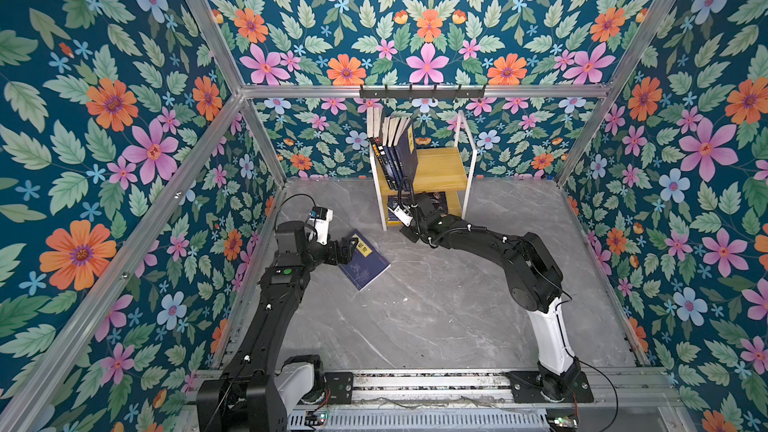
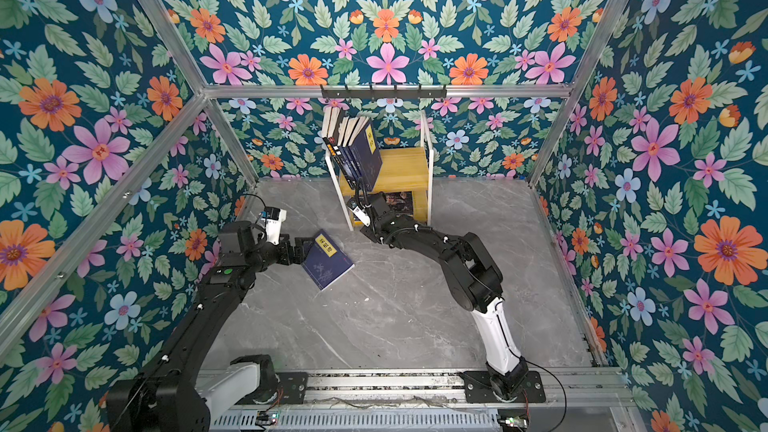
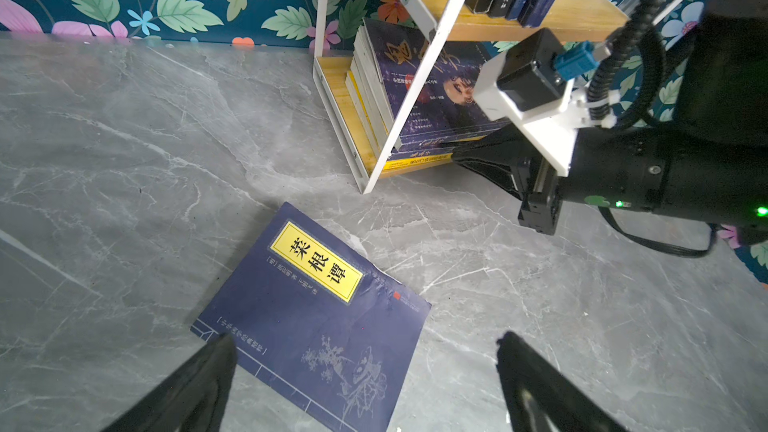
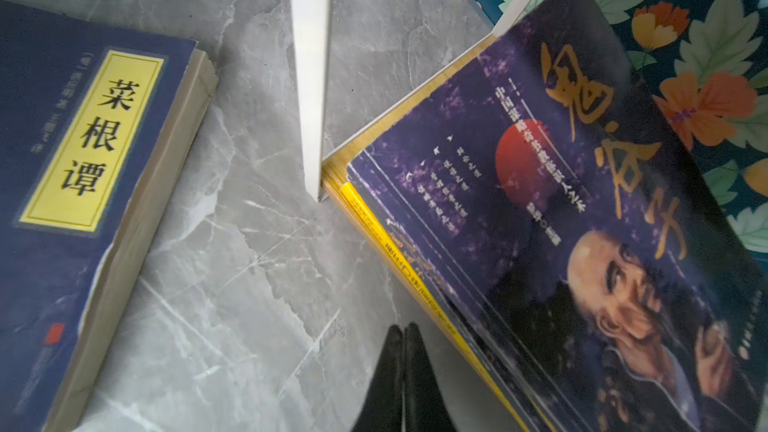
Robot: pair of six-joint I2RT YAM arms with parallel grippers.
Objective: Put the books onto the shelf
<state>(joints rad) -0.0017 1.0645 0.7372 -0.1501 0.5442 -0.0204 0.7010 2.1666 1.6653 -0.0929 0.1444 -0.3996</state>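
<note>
- Left gripper [image 1: 344, 250] first: you've got the fingers spread wide with nothing between them, low at centre-left of both top views.
- Check the left wrist view. One finger [image 3: 199, 380] hangs over the near corner of the navy book [image 3: 328, 317], and the other finger [image 3: 536, 384] stands past the book's far side over bare table [image 1: 436, 305]. I can't tell whether either tip touches the cover.
- So your target is right there. In both top views the navy book lies flat, cover up, immediately right of the gripper and slightly lower in the frame.
- Its long axis runs from upper left to lower right in the top views, with the yellow label at the upper-left end.
- In the left wrist view that axis cuts diagonally across your jaw line. You'll probably want a wrist turn to square up on an edge.
- Right gripper [image 4: 401, 329]: fingers pressed together and holding nothing.
- It sits just beside the edge of the yellow book [image 4: 374, 230], which lies under the purple book [image 4: 540, 201] on the lower board. Contact isn't clear.
- Nearer arm? Yours on the left, easily. The right one is well apart from the navy book.
- Further out, the shelf [image 1: 442, 168] stands above and right of the book in the top views.
- A row of upright books [image 1: 397, 151] leans at the upper board's left end, with bare wood to their right.
</note>
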